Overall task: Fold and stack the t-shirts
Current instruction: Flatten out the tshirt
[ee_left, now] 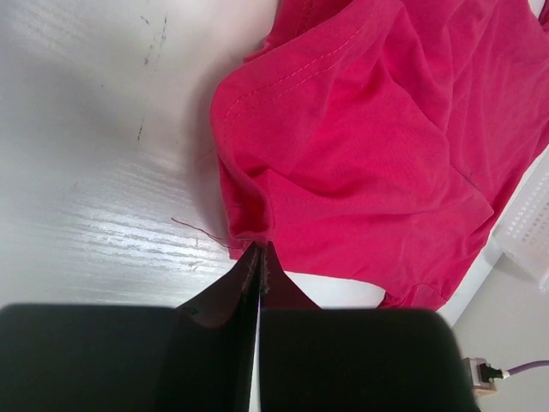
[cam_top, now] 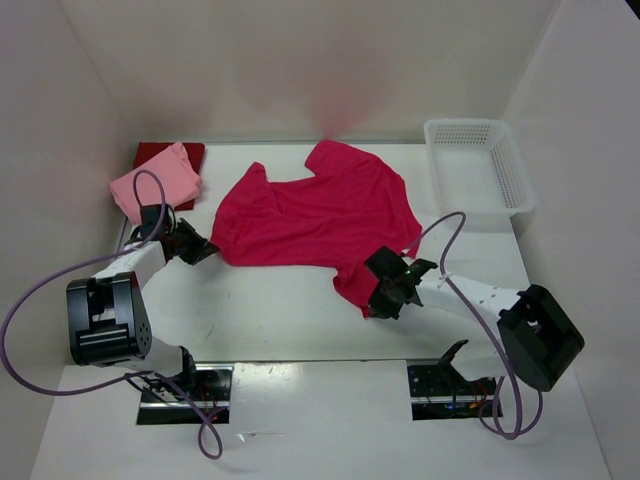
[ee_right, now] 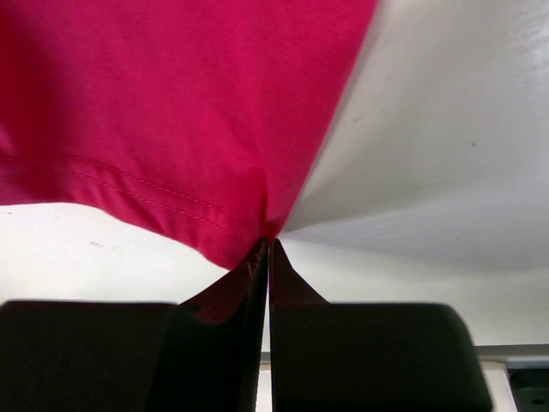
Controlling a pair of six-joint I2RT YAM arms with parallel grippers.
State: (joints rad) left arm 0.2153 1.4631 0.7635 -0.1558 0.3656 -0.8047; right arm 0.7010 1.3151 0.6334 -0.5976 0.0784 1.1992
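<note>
Magenta t-shirt lies spread and crumpled mid-frame on counter. Left tool pinched tight on its left edge. Right tool clamped on hem at lower right. Pink t-shirt folded at upper left, overlapping dark red t-shirt. White basket at upper right, apart from shirts.

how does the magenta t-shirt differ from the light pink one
The magenta t-shirt lies spread and rumpled mid-table; the light pink t-shirt is folded small atop the dark red t-shirt. The left gripper and right gripper pinch the magenta one; neither holds the pink one. Both are plain.
</note>
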